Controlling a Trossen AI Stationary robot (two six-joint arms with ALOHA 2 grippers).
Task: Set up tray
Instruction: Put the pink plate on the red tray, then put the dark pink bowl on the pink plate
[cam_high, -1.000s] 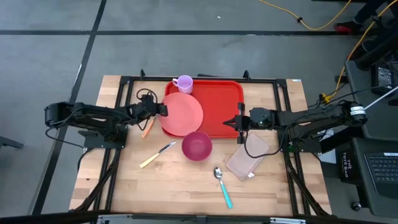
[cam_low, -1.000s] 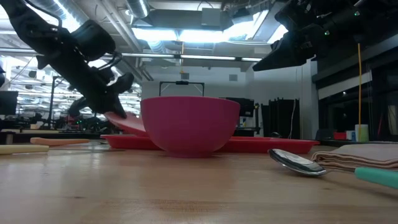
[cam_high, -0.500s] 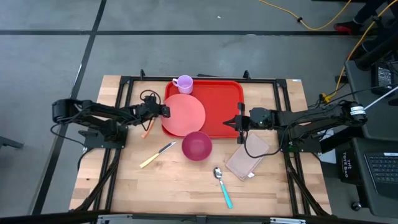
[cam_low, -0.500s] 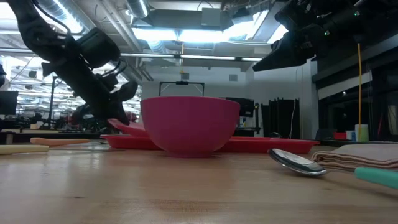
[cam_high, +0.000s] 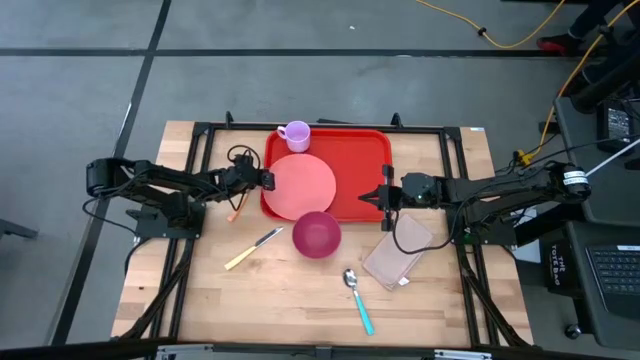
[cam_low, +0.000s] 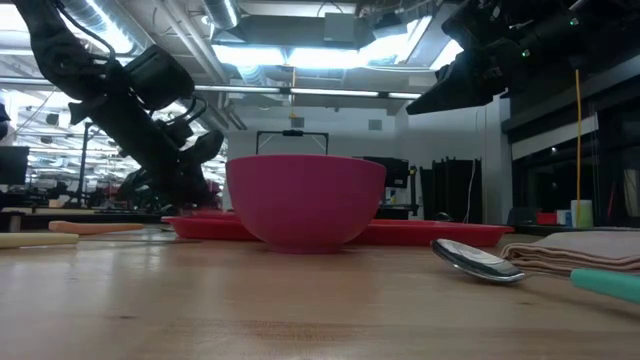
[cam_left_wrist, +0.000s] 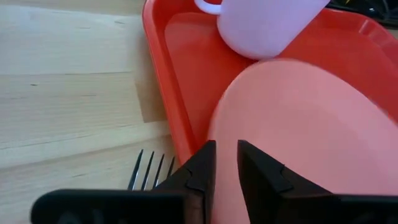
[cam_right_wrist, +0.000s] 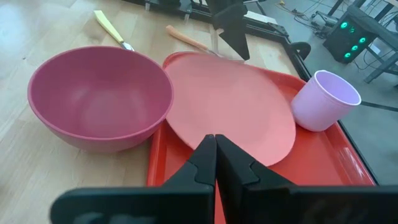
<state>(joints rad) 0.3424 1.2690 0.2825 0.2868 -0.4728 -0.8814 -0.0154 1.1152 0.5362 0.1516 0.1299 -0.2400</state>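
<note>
The red tray lies at the table's far middle. A salmon-pink plate rests flat in its left half, and a lilac cup stands in its far left corner. My left gripper is low at the tray's left edge. In the left wrist view its fingers stand a little apart, with the plate's left rim showing in the gap. My right gripper hovers shut over the tray's right edge with nothing in it. My left gripper comes slanting down from the table's left at the plate's left rim, and the plate lies flat in the tray. Whether the fingers touch the rim I cannot tell.
A magenta bowl stands on the table just near of the tray. An orange-handled fork lies left of the tray. A yellow-handled knife, a teal-handled spoon and a folded beige cloth lie nearer.
The plate was tilted, its left rim raised and overhanging the tray's left edge. It has come down flat and slid toward the table's right, fully onto the tray. My left gripper has sunk with it and edged slightly right.
</note>
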